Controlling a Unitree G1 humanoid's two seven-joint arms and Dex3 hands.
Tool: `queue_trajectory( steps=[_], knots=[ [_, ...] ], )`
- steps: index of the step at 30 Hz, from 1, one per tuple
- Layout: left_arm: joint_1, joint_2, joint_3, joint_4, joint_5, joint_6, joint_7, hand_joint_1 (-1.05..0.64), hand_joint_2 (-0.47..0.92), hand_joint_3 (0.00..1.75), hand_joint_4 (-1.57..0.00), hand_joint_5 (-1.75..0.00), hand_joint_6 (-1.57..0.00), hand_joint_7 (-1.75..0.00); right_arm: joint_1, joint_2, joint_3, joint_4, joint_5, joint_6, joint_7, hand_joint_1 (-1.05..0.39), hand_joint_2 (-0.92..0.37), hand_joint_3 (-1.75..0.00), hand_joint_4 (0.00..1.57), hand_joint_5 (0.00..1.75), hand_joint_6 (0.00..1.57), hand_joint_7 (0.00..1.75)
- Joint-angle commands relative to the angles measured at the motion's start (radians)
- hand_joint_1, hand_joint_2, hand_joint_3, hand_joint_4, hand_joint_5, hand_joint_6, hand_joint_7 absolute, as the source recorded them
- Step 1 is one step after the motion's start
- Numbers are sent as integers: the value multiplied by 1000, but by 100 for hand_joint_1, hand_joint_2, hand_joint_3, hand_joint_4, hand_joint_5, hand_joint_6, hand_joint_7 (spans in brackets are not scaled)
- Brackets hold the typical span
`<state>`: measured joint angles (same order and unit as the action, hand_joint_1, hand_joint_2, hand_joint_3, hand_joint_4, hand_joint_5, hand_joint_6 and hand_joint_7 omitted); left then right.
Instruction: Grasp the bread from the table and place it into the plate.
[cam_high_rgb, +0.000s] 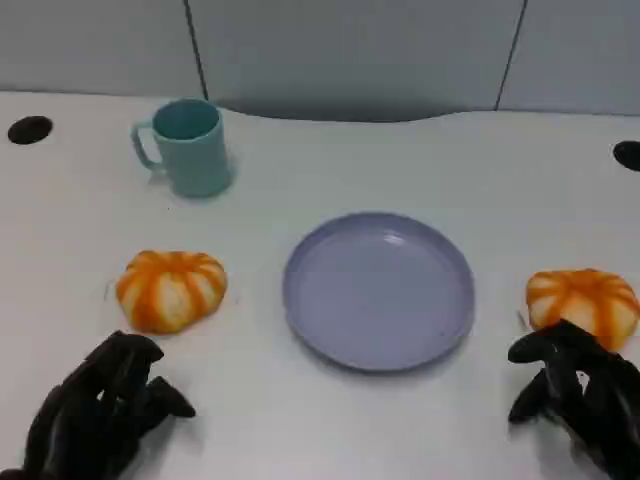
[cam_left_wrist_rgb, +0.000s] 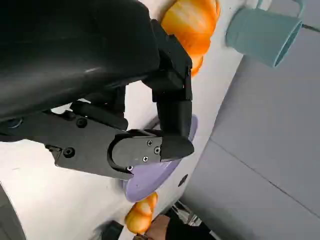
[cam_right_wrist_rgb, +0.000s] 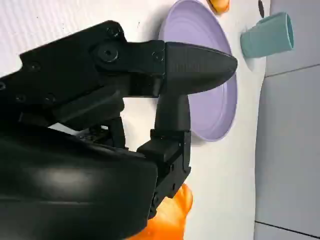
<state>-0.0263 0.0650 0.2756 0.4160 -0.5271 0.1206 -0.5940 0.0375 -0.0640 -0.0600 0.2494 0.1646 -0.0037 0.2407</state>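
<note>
I see my left hand (cam_high_rgb: 100, 410) and right hand (cam_high_rgb: 580, 395) low at the table's near edge, fingers loosely curled, holding nothing.

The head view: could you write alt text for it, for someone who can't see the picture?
An empty lilac plate sits mid-table between two orange-and-white striped bread rolls, one to the left and one to the right. The robot's black left hand and right hand wait near the front edge, holding nothing. A teal mug stands at the back left.
</note>
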Motion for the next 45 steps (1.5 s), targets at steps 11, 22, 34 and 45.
queue_trajectory(
  steps=[11, 22, 34, 45],
  knots=[
    [5, 14, 5, -8, 4, 7, 6, -47, 92, 41, -54, -175, -44, -156, 3, -14, -7, -3, -5, 5, -3, -30, -92, -55, 54, 172, 45, 150],
    [64, 77, -88, -201, 462, -481, 194, -51, 92, 45, -58, -175, -49, -151, -7, 2, -3, -5, 9, 38, -12, -30, -92, -56, 53, 173, 43, 149],
    [-5, 390, -200, -458, 1346, -574, 567, -56, 90, 3, -40, -83, -65, -19, -24, 28, 7, 6, 1, 42, -23, -32, -92, -56, 52, 174, 43, 151],
    [-286, 482, -401, -138, 1414, -455, 539, -78, 84, 0, 0, -2, -10, 0, -5, 29, 30, -37, -30, 63, -44, -28, -92, -57, 53, 175, 43, 152]
  ],
)
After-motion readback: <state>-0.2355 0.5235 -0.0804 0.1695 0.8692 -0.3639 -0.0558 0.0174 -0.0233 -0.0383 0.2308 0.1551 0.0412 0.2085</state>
